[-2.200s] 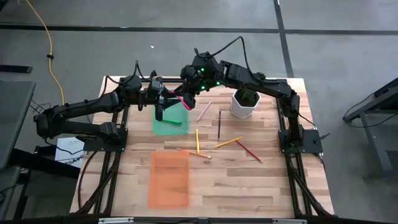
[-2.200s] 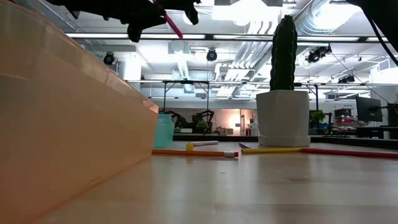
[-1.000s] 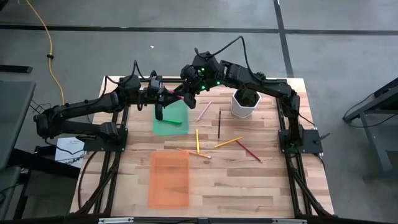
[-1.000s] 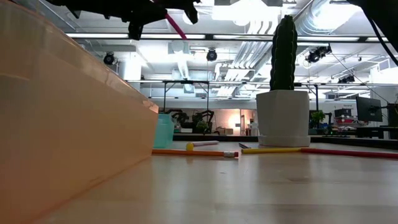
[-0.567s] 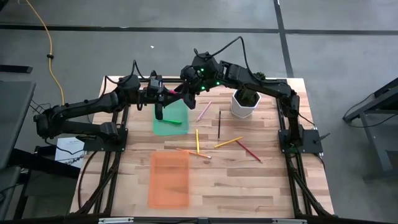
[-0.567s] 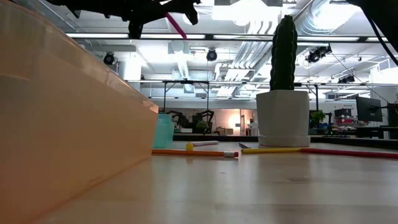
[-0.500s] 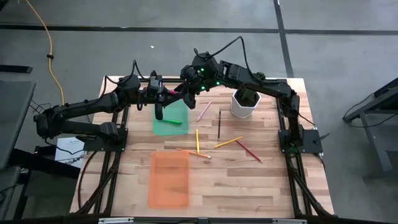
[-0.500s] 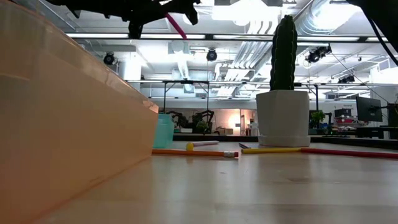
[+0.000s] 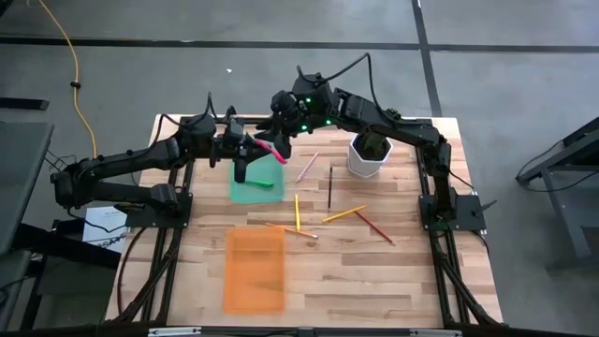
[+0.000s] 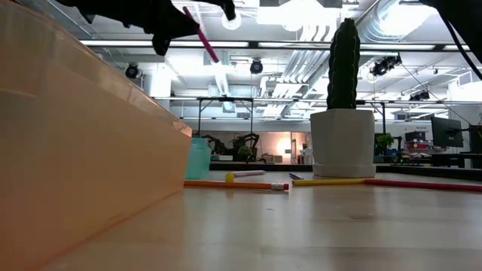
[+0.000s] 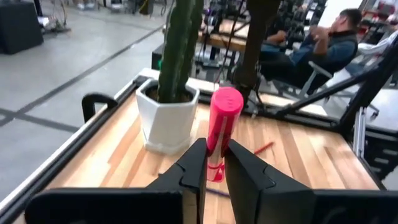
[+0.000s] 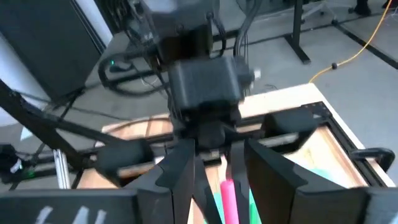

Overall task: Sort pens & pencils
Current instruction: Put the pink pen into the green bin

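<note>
My left gripper (image 9: 251,148) is shut on a magenta pen (image 9: 269,152), held in the air above the far edge of the green tray (image 9: 245,192). My right gripper (image 9: 281,139) faces it, open. Its fingers (image 12: 177,177) stand above the pen, clear of its free end (image 12: 229,198). A green pen (image 9: 263,183) lies in the green tray. On the table lie a pale pink pen (image 9: 307,167), a yellow stick (image 9: 297,211) and dark (image 9: 329,185), yellow-orange (image 9: 343,214), red (image 9: 374,227) and orange (image 9: 290,229) pencils. My left gripper pinches the magenta pen between its two fingers near one end (image 11: 215,163). The fingers come nearly level from the table's left, and the pen sticks out past the fingertips toward the right arm. The pen is lifted clear, and in the low view it slants (image 10: 205,36).
A cactus in a white pot (image 9: 367,157) stands at the far right of the work area. An orange tray (image 9: 255,270) lies near the front edge. Loose pencils are scattered between the trays and the pot. A person sits in the room beyond the table (image 11: 339,43).
My right gripper has opened, let go of the magenta pen and risen slightly. The pen now stays in my left gripper alone. Its free end has dipped, so it slants more steeply in the low view.
</note>
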You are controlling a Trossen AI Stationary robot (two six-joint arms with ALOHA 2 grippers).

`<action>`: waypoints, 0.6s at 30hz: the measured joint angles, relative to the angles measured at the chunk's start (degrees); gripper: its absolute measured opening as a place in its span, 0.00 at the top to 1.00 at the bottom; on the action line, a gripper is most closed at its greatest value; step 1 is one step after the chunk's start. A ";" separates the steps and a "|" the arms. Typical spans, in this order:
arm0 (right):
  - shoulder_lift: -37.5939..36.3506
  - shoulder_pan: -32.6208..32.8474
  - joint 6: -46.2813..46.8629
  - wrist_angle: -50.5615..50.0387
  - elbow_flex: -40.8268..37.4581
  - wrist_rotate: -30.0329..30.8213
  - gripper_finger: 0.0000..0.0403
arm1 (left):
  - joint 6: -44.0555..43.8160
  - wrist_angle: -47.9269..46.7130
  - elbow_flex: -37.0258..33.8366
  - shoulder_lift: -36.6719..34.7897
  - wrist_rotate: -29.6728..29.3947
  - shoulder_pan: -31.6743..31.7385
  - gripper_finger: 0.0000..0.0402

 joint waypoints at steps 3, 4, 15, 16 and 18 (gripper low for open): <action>-0.28 -0.46 0.12 1.11 0.00 -0.01 0.67 | 0.42 -1.73 0.00 -0.01 -0.06 0.02 0.90; -0.39 -0.68 0.14 1.49 0.00 -0.02 0.68 | 0.48 -2.45 0.00 -0.01 -0.29 0.01 0.90; -1.35 -1.97 0.18 1.43 0.00 -0.31 0.68 | 5.40 -15.41 0.00 0.02 -6.24 0.00 0.90; -1.35 -1.97 0.17 1.40 0.00 -0.31 0.68 | 5.91 -16.34 0.00 0.02 -6.91 0.01 0.90; -1.35 -1.97 0.15 1.20 0.00 -0.29 0.68 | 6.92 -17.99 0.00 0.02 -7.83 0.04 0.90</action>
